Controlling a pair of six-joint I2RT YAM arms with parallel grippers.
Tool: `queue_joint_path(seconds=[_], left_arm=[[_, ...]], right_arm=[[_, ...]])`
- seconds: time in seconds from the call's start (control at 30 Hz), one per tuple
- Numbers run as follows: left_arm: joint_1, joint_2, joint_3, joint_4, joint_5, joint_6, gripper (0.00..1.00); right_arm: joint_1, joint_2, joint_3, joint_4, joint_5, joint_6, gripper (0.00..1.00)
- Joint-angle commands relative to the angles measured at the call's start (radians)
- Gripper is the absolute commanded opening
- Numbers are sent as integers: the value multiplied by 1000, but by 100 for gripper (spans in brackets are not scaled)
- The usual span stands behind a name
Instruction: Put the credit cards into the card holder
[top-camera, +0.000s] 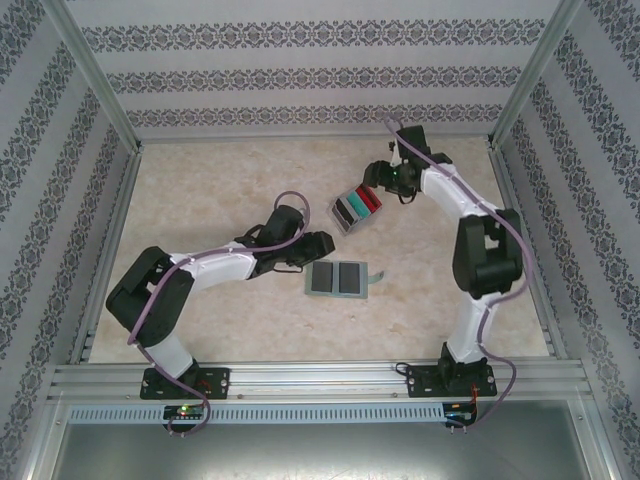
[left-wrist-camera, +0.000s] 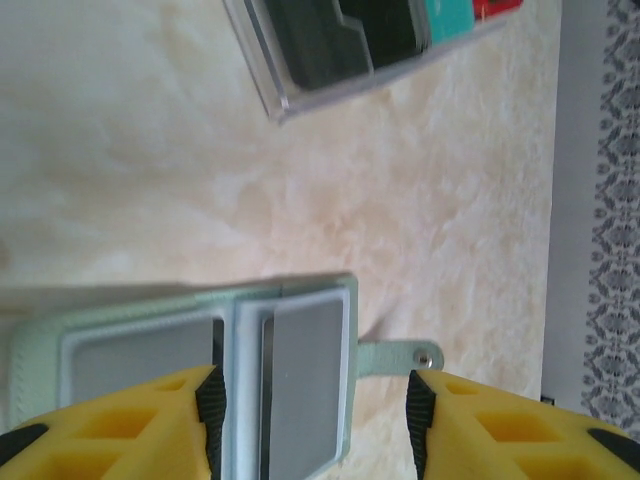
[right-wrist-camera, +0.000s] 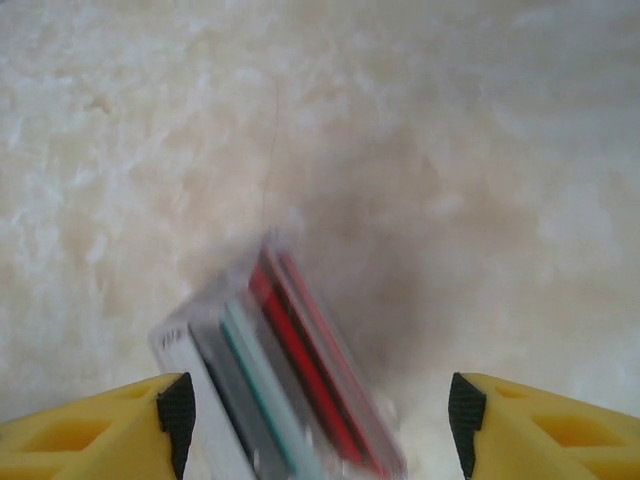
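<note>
As far as the views show, no card has yet gone across; findings from left to right.

Left gripper (left-wrist-camera: 315, 425): low over the table (top-camera: 220, 180), jaws about half open and gripping nothing; both pads hover above the far edge of the card holder (left-wrist-camera: 130, 322).

Card holder: open and flat near the table's centre; both halves show grey panels; whether either pocket already has a card in it cannot be told.

Clear slotted tray (left-wrist-camera: 262, 60): just beyond the holder; the credit cards (top-camera: 362, 204), dark grey, teal and red, stand on edge in it.

Right gripper (right-wrist-camera: 320, 425): at the tray, jaws wide in the air above its far right end, clasping nothing; view blurred.

Judgement: early stage; every visible card remains to be lifted and inserted.
</note>
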Motion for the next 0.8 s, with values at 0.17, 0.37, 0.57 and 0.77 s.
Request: queue_joint_path(seconds=[0.17, 0.37, 0.57, 0.77], left_arm=[[72, -39, 5, -63, -25, 10, 54], [104, -45, 3, -76, -19, 18, 58], [153, -24, 26, -78, -13, 25, 60], [183, 71, 104, -65, 15, 19, 60]], right_arm=[[-7, 236, 274, -150, -181, -79, 71], [5, 279, 287, -157, -336, -80, 69], [35, 213, 179, -117, -449, -73, 67], [99, 115, 34, -61, -424, -47, 67]])
